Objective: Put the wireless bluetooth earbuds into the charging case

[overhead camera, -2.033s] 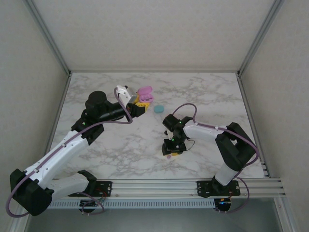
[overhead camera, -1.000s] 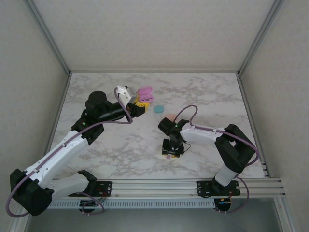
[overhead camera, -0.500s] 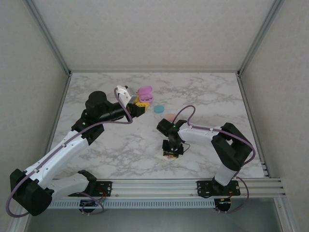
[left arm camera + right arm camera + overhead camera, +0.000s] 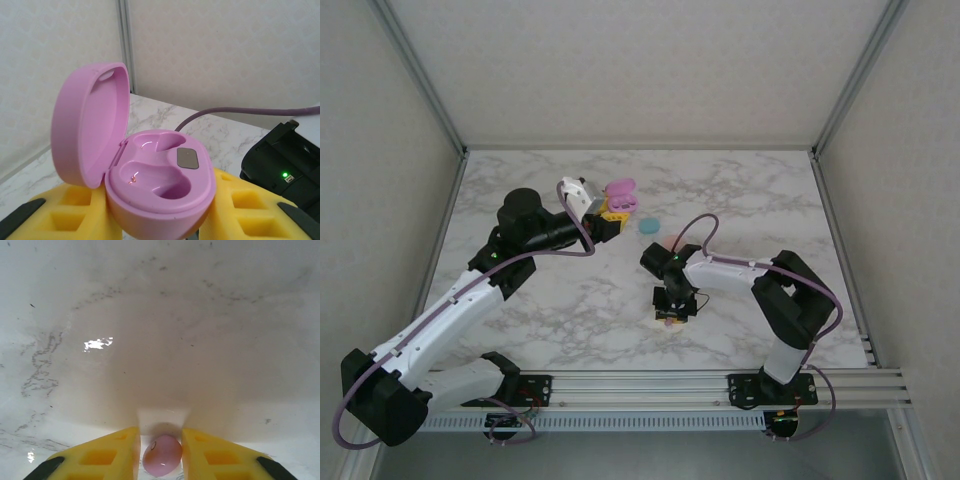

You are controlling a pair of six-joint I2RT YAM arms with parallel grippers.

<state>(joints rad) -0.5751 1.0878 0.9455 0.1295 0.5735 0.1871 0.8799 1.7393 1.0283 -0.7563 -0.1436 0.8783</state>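
Note:
My left gripper [image 4: 612, 208] is shut on the open pink charging case [image 4: 621, 192], holding it above the back left of the table. In the left wrist view the case [image 4: 161, 186] sits between yellow pads [image 4: 75, 212], lid tipped back, both wells bare. My right gripper [image 4: 670, 316] points straight down at the table near the front middle. Its yellow fingers [image 4: 107, 456] press on either side of a small pink earbud [image 4: 162, 456] that lies on the marble, so the right gripper [image 4: 160, 440] is shut on it.
A round teal case [image 4: 648, 225] lies on the marble table [image 4: 760, 190] right of the pink case. A peach round thing [image 4: 668, 241] sits just behind the right arm's wrist. Metal frame posts and white walls bound the table on three sides.
The right gripper has shifted slightly left near the table's front and its fingers have drawn in around the pink earbud. The left arm and the pink case have not moved.

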